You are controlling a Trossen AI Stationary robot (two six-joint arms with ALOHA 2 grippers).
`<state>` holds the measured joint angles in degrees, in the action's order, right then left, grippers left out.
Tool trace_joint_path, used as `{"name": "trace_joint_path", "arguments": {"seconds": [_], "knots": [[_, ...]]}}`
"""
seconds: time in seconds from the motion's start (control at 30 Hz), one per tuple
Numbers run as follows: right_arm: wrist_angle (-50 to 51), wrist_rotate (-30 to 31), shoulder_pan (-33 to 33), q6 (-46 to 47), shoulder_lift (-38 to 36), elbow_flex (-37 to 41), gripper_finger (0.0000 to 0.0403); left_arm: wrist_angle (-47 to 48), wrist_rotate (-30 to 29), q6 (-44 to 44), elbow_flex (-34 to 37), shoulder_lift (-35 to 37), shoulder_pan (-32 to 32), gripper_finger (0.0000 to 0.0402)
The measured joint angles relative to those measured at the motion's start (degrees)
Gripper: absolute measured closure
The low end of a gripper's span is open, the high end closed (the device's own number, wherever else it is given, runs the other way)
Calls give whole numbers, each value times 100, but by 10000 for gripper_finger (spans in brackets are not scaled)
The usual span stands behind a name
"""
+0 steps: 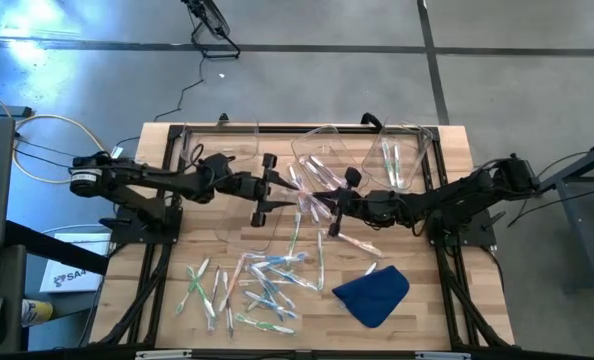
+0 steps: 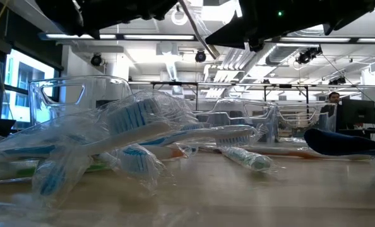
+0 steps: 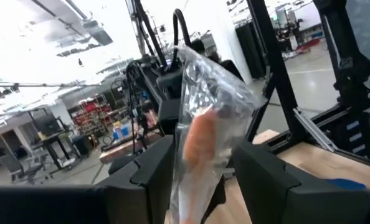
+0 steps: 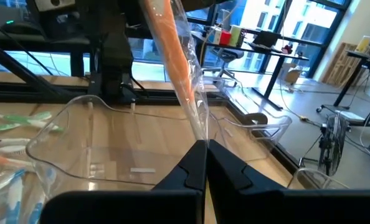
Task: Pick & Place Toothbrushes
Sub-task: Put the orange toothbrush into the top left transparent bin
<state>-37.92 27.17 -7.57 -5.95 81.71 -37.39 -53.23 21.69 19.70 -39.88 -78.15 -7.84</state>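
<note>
Brush in hand: one wrapped orange-handled toothbrush (image 4: 172, 56) held in the air over mid-desk, between both arms, near the middle bin.
Right gripper (image 4: 205, 163): jaws pinched tight on the tip of the wrapper; brush stands up from them.
Left gripper (image 3: 200, 180): jaws fairly wide, one each side of the same wrapped brush; whether they press on it, cannot tell.
Loose brushes (image 1: 252, 285): a large scatter on the near part of the desk (image 1: 447, 300), in clear wrappers, green, blue and pink accents; a few more lie just below the grippers.
Right bin (image 1: 402, 160): a few brushes inside already.
Middle bin (image 1: 322, 150): holds several brushes already.
Cloth (image 1: 374, 293): blue, beside the scatter, untouched.
Progress: early, I judge; a few placed, most left.
</note>
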Motion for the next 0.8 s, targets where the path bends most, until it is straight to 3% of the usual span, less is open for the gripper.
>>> {"name": "trace_joint_path", "arguments": {"seconds": [0.3,0.63,0.8], "knots": [[4,-6,24,12,0,0,400,271,-256,-44,-2,0,-2,254],[14,-26,24,12,0,0,400,275,-258,-44,-2,2,-4,351],[12,-32,24,12,0,0,400,278,-257,-44,-2,2,-2,344]]}}
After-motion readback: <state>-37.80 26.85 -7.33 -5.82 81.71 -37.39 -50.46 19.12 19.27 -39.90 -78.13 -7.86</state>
